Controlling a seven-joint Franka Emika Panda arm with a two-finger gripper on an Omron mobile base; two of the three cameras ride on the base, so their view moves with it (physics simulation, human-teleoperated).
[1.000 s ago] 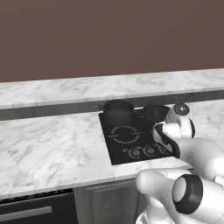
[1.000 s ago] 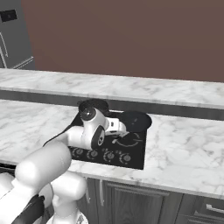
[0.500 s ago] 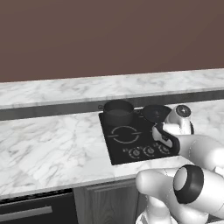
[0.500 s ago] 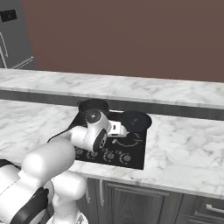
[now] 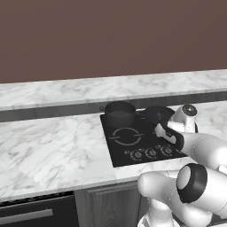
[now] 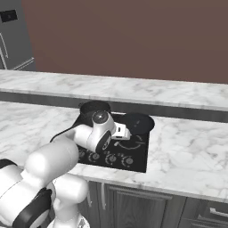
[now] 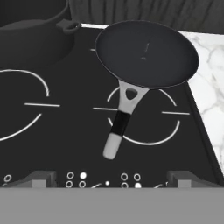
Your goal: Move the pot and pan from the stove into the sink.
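Observation:
On the black stove the dark grey pot stands on the back left burner. The black pan lies on the back right one. In the hand view the pan fills the upper middle, and its grey-and-black handle points down toward me. The pot is at the upper left. My gripper hovers low over the stove's front right, just short of the handle's end. It is open, with nothing between its fingertips. From the right base view the gripper is beside the pan. The sink is out of view.
A row of knobs runs along the stove's front edge. Marble counter spreads to both sides, with a raised marble ledge and a brown wall behind. A steel fridge stands far left. A dark appliance front sits under the counter.
The arm's elbow has swung and the hand has edged a little toward the pan's handle. The jaws stay open. Pot and pan have not moved.

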